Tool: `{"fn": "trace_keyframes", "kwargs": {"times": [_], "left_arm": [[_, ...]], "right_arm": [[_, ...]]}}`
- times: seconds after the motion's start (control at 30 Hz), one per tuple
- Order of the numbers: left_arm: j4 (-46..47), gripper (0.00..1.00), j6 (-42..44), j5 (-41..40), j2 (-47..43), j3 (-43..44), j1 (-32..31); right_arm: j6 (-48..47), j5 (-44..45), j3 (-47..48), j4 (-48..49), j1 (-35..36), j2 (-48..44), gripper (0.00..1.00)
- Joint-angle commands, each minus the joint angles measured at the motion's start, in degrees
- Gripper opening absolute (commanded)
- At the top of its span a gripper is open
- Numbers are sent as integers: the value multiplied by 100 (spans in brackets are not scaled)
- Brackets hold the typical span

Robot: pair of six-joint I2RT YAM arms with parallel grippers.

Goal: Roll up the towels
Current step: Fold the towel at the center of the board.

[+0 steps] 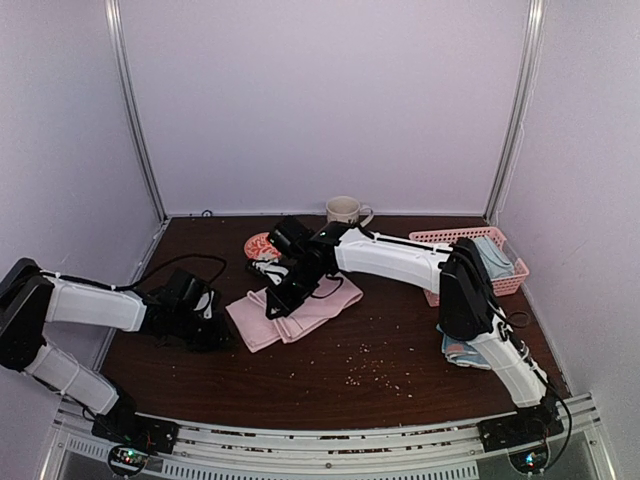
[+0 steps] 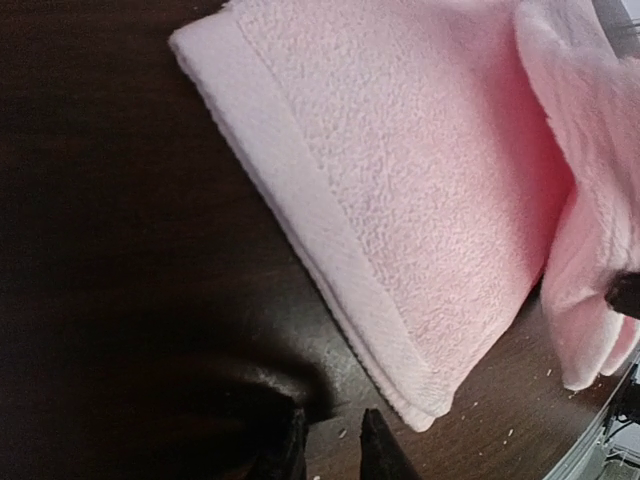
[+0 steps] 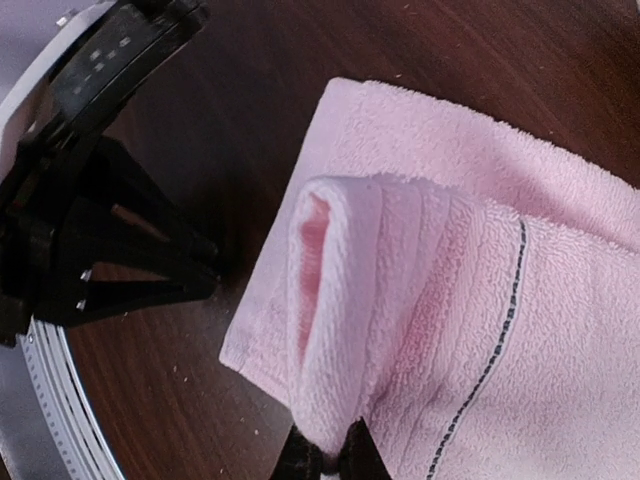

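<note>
A pale pink towel point(image 1: 310, 305) lies folded mid-table, with a rolled or folded-over end at its left. My right gripper point(image 1: 278, 300) is shut on that folded-over end point(image 3: 340, 300), pinching the cloth between its fingertips point(image 3: 330, 460). My left gripper point(image 1: 222, 330) sits low on the table just left of the towel's near corner point(image 2: 430, 410). Its jaws point(image 2: 333, 450) stand slightly open with only bare table between them. A light blue towel point(image 1: 490, 255) lies in the basket. Another bluish towel point(image 1: 462, 352) lies partly hidden under my right arm.
A pink lattice basket point(image 1: 512, 283) stands at the right, and a mug point(image 1: 345, 209) at the back wall. A small orange-and-white patterned thing point(image 1: 261, 245) lies behind the pink towel. Crumbs point(image 1: 370, 375) dot the dark wooden table. White walls close in on three sides.
</note>
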Motion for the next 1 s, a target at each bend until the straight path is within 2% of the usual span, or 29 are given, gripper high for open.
{"fn": "trace_keyframes", "kwargs": {"times": [0.0, 0.1, 0.37, 0.57, 0.77, 0.97], "left_arm": [[524, 20, -269, 205, 74, -311, 40], [690, 20, -333, 290, 116, -411, 40], [836, 20, -316, 342, 299, -466, 46], [805, 15, -296, 356, 49, -425, 45], [98, 11, 103, -256, -829, -29, 161], [-175, 8, 89, -242, -653, -34, 330]], "right_arm": [[663, 644, 286, 737, -100, 236, 0], [763, 865, 362, 888, -95, 324, 0], [1043, 550, 426, 1168, -91, 383, 0], [1004, 704, 215, 1035, -117, -22, 0], [1097, 848, 596, 1105, -268, -7, 0], [1396, 510, 852, 1311, -271, 627, 0]]}}
